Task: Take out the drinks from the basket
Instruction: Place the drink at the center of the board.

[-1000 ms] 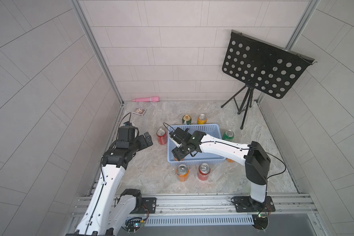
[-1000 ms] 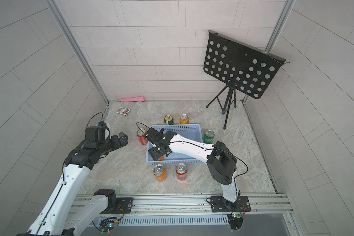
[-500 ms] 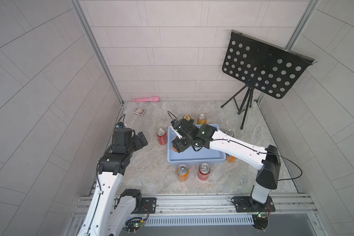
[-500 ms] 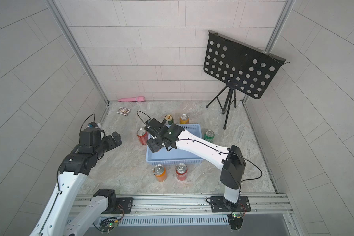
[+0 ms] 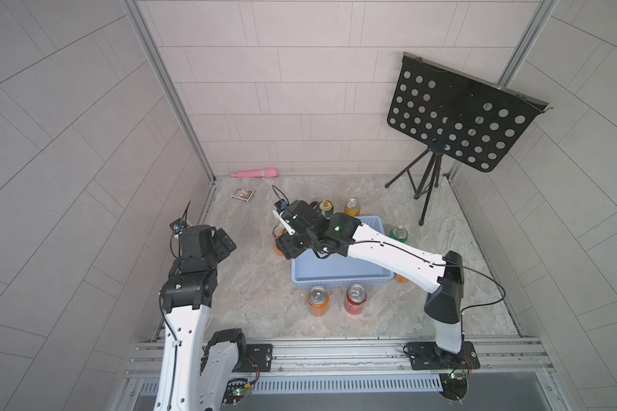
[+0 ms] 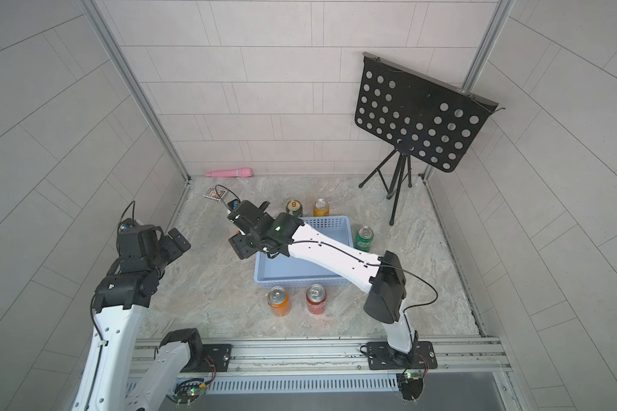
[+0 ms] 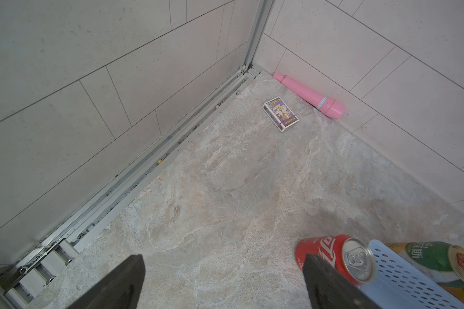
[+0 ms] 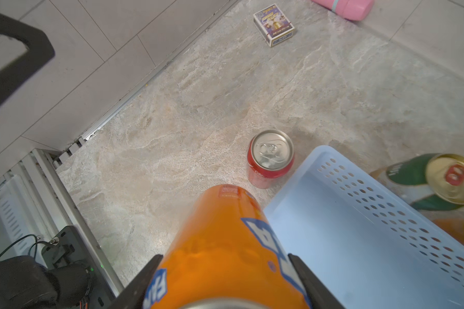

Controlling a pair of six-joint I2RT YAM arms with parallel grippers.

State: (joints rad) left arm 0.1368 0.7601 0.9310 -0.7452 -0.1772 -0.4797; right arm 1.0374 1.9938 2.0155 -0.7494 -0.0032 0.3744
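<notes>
My right gripper is shut on an orange can and holds it in the air over the left edge of the light-blue basket. In both top views that gripper hides most of the can. The basket floor that shows is bare. Outside it stand a red can, a white-and-green gold-topped can, an orange can, a green can, an orange can and a red can. My left gripper hangs open and empty to the left.
A pink cylinder and a small card box lie near the back left corner. A black music stand on a tripod fills the back right. Another orange can sits under my right arm, at the basket's right side.
My right gripper has risen out of the basket with the orange can and moved left, past the basket's left rim. My left arm has drawn back to the left.
</notes>
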